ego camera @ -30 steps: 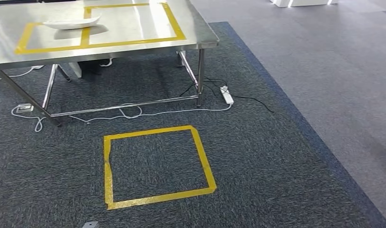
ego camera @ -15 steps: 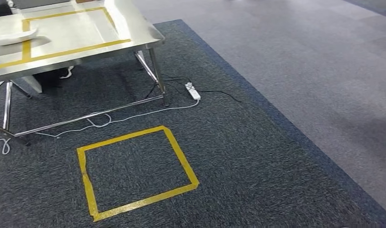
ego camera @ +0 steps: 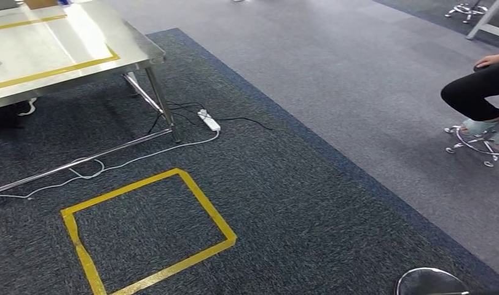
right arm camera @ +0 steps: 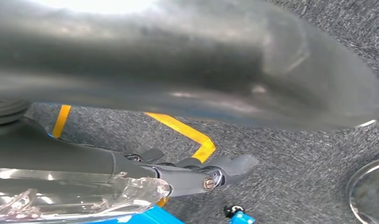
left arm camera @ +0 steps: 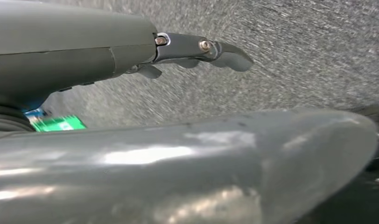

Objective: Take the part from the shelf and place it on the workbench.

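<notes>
Nearest to you, both arms hung down beside the body above the dark speckled carpet [ego camera: 308, 203]. Your left hand [left arm camera: 145, 53] held nothing; its dark fingers [left arm camera: 225, 53] reached out loosely, slightly curled, over bare carpet. Your right hand [right arm camera: 187, 175] also held nothing, its fingers [right arm camera: 234, 165] extended and loosely apart above the carpet, close over a corner of yellow tape.

From the head view, a square of yellow tape [ego camera: 145, 236] lay on the carpet just ahead of you. At the lower right edge sat a round shiny metal object [ego camera: 428, 281]; what it was could not be told.

Farther on, to the left, stood the stainless steel workbench [ego camera: 81, 46], its top marked with yellow tape lines. At its far left edge a dark sliver showed on the top; whether that was the part could not be told. A white power strip [ego camera: 208, 119] lay on the carpet beside the table leg [ego camera: 160, 98], with white and black cables trailing from it.

Beyond the carpet edge lay lighter grey flooring [ego camera: 333, 55]. At the right a person's leg [ego camera: 474, 92] in dark clothing showed, seated on a wheeled stool [ego camera: 477, 140].
</notes>
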You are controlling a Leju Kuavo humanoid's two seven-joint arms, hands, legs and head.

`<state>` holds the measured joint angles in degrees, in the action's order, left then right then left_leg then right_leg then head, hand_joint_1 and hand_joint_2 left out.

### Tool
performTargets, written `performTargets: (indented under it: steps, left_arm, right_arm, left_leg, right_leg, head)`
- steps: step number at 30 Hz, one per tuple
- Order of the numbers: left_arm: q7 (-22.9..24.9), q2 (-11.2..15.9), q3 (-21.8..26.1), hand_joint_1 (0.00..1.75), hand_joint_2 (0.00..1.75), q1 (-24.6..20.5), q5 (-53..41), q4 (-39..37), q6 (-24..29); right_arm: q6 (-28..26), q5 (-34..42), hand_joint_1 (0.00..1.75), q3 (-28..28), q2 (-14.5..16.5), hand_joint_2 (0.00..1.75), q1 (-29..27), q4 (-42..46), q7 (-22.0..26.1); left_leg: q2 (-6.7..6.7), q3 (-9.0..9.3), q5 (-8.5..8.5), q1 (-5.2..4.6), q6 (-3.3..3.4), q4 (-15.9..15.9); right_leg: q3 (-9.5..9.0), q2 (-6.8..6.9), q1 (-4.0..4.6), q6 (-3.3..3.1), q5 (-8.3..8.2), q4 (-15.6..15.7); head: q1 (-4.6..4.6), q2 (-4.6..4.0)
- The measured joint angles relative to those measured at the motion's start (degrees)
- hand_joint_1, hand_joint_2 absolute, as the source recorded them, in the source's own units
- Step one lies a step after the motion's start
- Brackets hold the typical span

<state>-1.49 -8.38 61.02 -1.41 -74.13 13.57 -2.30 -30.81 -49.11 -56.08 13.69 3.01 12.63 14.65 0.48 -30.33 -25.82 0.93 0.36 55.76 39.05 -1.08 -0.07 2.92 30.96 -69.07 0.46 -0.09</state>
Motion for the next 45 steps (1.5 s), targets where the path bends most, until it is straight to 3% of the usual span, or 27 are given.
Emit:
performTargets:
  steps: [2,3,5,7,8,10,11,13,15,16,17,18,20,22,24,26,28,30,32,33,35,37,38,39,41,43,45]
  left_arm:
    - [0.09,-0.13,-0.32,0.00,0.00,0.17,-0.31,0.00,0.26]
    - [0.12,-0.23,-0.51,0.00,0.00,0.17,-0.44,0.00,0.37]
    - [0.14,-0.50,-0.82,0.00,0.00,0.09,-0.70,0.00,0.48]
    - [0.14,-0.64,-1.00,0.00,0.00,0.05,-0.93,-0.01,0.55]
    - [0.14,-0.69,-1.09,0.00,0.00,0.00,-1.02,-0.02,0.58]
    - [0.16,-0.80,-1.28,0.00,0.00,-0.16,-1.28,-0.02,0.70]
    - [0.16,-0.87,-1.40,0.00,0.00,-0.28,-1.45,-0.02,0.75]
    - [-0.20,-1.02,-1.74,0.00,0.00,-0.33,-1.87,-0.04,0.67]
    - [-0.84,-1.10,-2.08,0.00,0.00,-0.20,-2.09,-0.11,0.14]
    - [-1.13,-1.15,-2.17,0.00,0.00,-0.11,-2.04,-0.15,-0.26]
    - [-1.36,-1.21,-2.20,0.00,0.00,-0.04,-1.94,-0.20,-0.64]
    - [-1.53,-1.26,-2.20,0.00,0.00,0.01,-1.81,-0.23,-0.94]
    - [-1.77,-1.34,-2.21,0.00,0.00,0.03,-1.64,-0.27,-1.25]
    - [-1.84,-1.43,-2.21,0.00,0.00,-0.03,-1.56,-0.32,-1.32]
    - [-1.63,-1.53,-2.20,0.00,0.00,-0.15,-1.49,-0.38,-1.32]
    - [-1.03,-1.74,-2.20,0.00,0.00,-0.33,-1.33,-0.40,-1.52]
    - [-0.44,-2.04,-2.12,0.00,0.00,-0.48,-0.79,-0.42,-2.32]
    - [-0.11,-2.31,-1.96,0.00,0.00,-0.47,-0.17,-0.43,-3.26]
    - [0.06,-2.44,-1.80,0.00,0.00,-0.33,0.11,-0.45,-3.67]
    - [0.08,-2.46,-1.74,0.00,0.00,-0.31,0.19,-0.45,-3.77]
    - [-0.02,-2.52,-1.69,0.00,0.00,-0.41,0.30,-0.46,-4.19]
    - [-0.30,-2.58,-1.60,0.00,0.00,-0.50,0.43,-0.46,-4.80]
    - [-0.36,-2.60,-1.49,0.00,0.00,-0.53,0.48,-0.46,-4.99]
    - [-0.22,-2.60,-1.37,0.00,0.00,-0.58,0.46,-0.46,-5.03]
    - [0.41,-2.61,-1.19,0.00,0.00,-0.70,0.21,-0.46,-4.82]
    - [0.84,-2.64,-1.17,0.00,0.00,-0.79,-0.38,-0.46,-4.12]
    - [0.72,-2.64,-1.17,0.00,0.00,-0.73,-0.94,-0.46,-3.21]
  right_arm:
    - [0.28,0.13,0.00,-0.02,-0.07,0.00,-0.11,0.01,-0.09]
    - [0.51,0.20,0.00,-0.07,-0.14,0.00,-0.21,0.01,-0.26]
    - [0.90,0.31,0.00,-0.22,-0.30,0.00,-0.29,0.02,-0.62]
    - [1.23,0.39,0.00,-0.35,-0.38,0.00,-0.12,0.02,-0.87]
    - [1.36,0.45,0.00,-0.39,-0.38,0.00,-0.05,0.02,-0.93]
    - [1.57,0.65,0.00,-0.60,-0.38,0.00,-0.04,0.02,-0.99]
    - [1.64,0.76,0.00,-0.74,-0.38,0.00,-0.07,0.03,-1.01]
    - [1.84,0.82,0.00,-0.96,-0.39,0.00,-0.02,0.05,-1.22]
    - [2.10,0.58,0.00,-1.02,-0.42,0.00,0.07,0.08,-1.74]
    - [2.25,0.43,0.00,-1.04,-0.43,0.00,0.09,0.09,-2.05]
    - [2.35,0.36,0.00,-1.08,-0.43,0.00,0.06,0.09,-2.32]
    - [2.44,0.32,0.00,-1.13,-0.44,0.00,0.02,0.09,-2.52]
    - [2.57,0.28,0.00,-1.26,-0.44,0.00,-0.04,0.09,-2.74]
    - [2.64,0.27,0.00,-1.34,-0.44,0.00,0.07,0.10,-2.89]
    - [2.69,0.28,0.00,-1.38,-0.44,0.00,0.08,0.11,-3.10]
    - [2.79,0.22,0.00,-1.43,-0.44,0.00,-0.15,0.11,-3.42]
    - [2.86,-0.03,0.00,-1.44,-0.44,0.00,-0.26,0.11,-3.84]
    - [2.88,-0.34,0.00,-1.44,-0.44,0.00,-0.10,0.11,-4.18]
    - [2.90,-0.49,0.00,-1.45,-0.44,0.00,-0.05,0.11,-4.33]
    - [2.90,-0.51,0.00,-1.46,-0.44,0.00,-0.12,0.11,-4.40]
    - [2.91,-0.56,0.00,-1.48,-0.44,0.00,-0.25,0.11,-4.49]
    - [3.10,-0.68,0.00,-1.49,-0.44,0.00,-0.16,0.13,-4.31]
    - [3.27,-0.78,0.00,-1.49,-0.44,0.00,-0.08,0.13,-4.06]
    - [3.48,-0.88,0.00,-1.49,-0.44,0.00,-0.04,0.13,-3.72]
    - [3.85,-1.10,0.00,-1.49,-0.44,0.00,-0.08,0.13,-3.18]
    - [4.03,-1.50,0.00,-1.49,-0.46,0.00,-0.08,0.13,-3.55]
    - [4.20,-1.96,0.00,-1.49,-0.46,0.00,0.09,0.13,-4.88]
  left_leg:
    - [1.71,0.06,-0.13,-0.02,-0.03,0.02]
    - [2.50,0.16,-0.23,0.01,-0.13,0.02]
    - [3.92,0.60,-0.53,0.05,-0.55,0.04]
    - [5.03,1.12,-0.95,-0.21,-1.19,0.07]
    - [5.52,1.33,-1.07,-0.35,-1.55,0.07]
    - [6.57,1.65,-1.16,-0.36,-2.26,-0.08]
    - [6.31,1.74,-1.37,-0.23,-2.66,0.00]
    - [3.66,0.70,-3.57,0.00,-3.18,2.66]
    - [0.60,-2.78,-7.65,0.03,-3.20,10.07]
    - [0.07,-4.78,-9.18,-0.01,-3.13,14.01]
    - [-0.15,-6.19,-9.65,-0.05,-3.03,16.53]
    - [-0.26,-6.67,-8.90,-0.06,-2.91,16.94]
    - [-1.11,-4.50,-4.63,0.01,-2.62,11.36]
    - [-4.01,-1.36,-1.29,0.26,-2.43,3.87]
    - [-5.61,-0.24,-0.81,0.28,-2.19,0.97]
    - [-4.30,-0.09,-0.69,0.21,-1.52,0.71]
    - [-2.72,0.09,-0.48,0.24,-0.71,0.49]
    - [-0.95,0.17,-0.56,0.01,-0.22,0.44]
    - [1.03,0.23,-0.70,-0.24,-0.07,0.45]
    - [1.93,0.29,-0.78,-0.30,-0.10,0.46]
    - [3.44,0.63,-1.04,-0.31,-0.37,0.47]
    - [4.65,1.14,-1.50,-0.48,-0.92,0.51]
    - [5.13,1.38,-1.73,-0.61,-1.24,0.52]
    - [5.59,1.60,-1.87,-0.71,-1.56,0.48]
    - [6.30,1.92,-2.00,-0.62,-2.25,0.30]
    - [4.31,1.41,-3.35,-0.40,-2.89,1.73]
    - [1.00,-1.49,-7.00,-0.34,-3.12,7.97]
  right_leg:
    - [2.46,0.59,-0.27,0.47,1.62,-5.17]
    - [1.98,0.79,-0.39,0.61,0.73,-4.41]
    - [-2.16,2.38,-0.54,0.75,-3.00,3.07]
    - [-5.89,4.80,-0.51,0.36,-5.36,9.69]
    - [-6.53,5.40,-0.42,-0.01,-5.64,10.92]
    - [-6.09,4.32,-0.20,-0.97,-5.63,10.95]
    - [-5.94,3.61,-0.20,-1.40,-5.72,11.02]
    - [-5.94,2.19,-0.35,-2.21,-6.07,11.30]
    - [-5.79,0.68,-0.36,-2.67,-6.32,11.41]
    - [-5.71,-0.21,-0.30,-2.77,-6.36,11.41]
    - [-5.67,-1.14,-0.24,-2.80,-6.39,11.40]
    - [-5.66,-2.09,-0.21,-2.77,-6.43,11.38]
    - [-5.70,-4.03,-0.27,-2.54,-6.54,11.32]
    - [-5.46,-5.78,-0.24,-2.00,-6.63,11.05]
    - [-4.88,-7.12,-0.30,-1.25,-6.74,11.03]
    - [-4.44,-7.88,-0.56,-0.50,-6.92,11.22]
    - [-3.33,-5.23,-0.44,-0.01,-5.50,9.00]
    - [0.06,-1.05,-0.29,0.28,-1.57,1.89]
    - [3.44,0.50,-0.42,0.52,1.32,-5.20]
    - [3.70,0.72,-0.47,0.57,1.18,-5.97]
    - [0.50,1.50,-0.52,0.55,-1.85,-0.55]
    - [-4.01,3.62,-0.41,0.28,-4.68,7.33]
    - [-5.31,4.27,-0.32,0.03,-5.32,9.56]
    - [-5.73,4.43,-0.19,-0.30,-5.42,10.36]
    - [-5.47,3.17,-0.07,-1.07,-5.55,10.37]
    - [-5.38,1.94,-0.22,-1.83,-5.78,10.57]
    - [-5.44,0.63,-0.34,-2.37,-5.97,10.70]
  head:
    - [0.01,0.00]
    - [0.01,0.00]
    - [0.03,0.00]
    - [-0.07,0.00]
    - [-0.15,0.00]
    - [-0.29,0.00]
    - [-0.34,0.00]
    - [-0.63,0.00]
    - [-0.96,0.00]
    - [-1.00,0.00]
    - [-1.02,0.00]
    - [-1.00,0.00]
    - [-1.02,0.00]
    - [-1.03,0.00]
    - [-1.01,0.00]
    - [-0.98,0.00]
    - [-0.68,0.00]
    - [-0.32,0.00]
    - [-0.23,0.00]
    - [-0.23,0.00]
    - [-0.22,0.00]
    - [-0.23,0.00]
    - [-0.27,0.00]
    - [-0.31,0.00]
    - [-0.33,0.00]
    - [-0.46,0.00]
    - [-0.73,0.00]
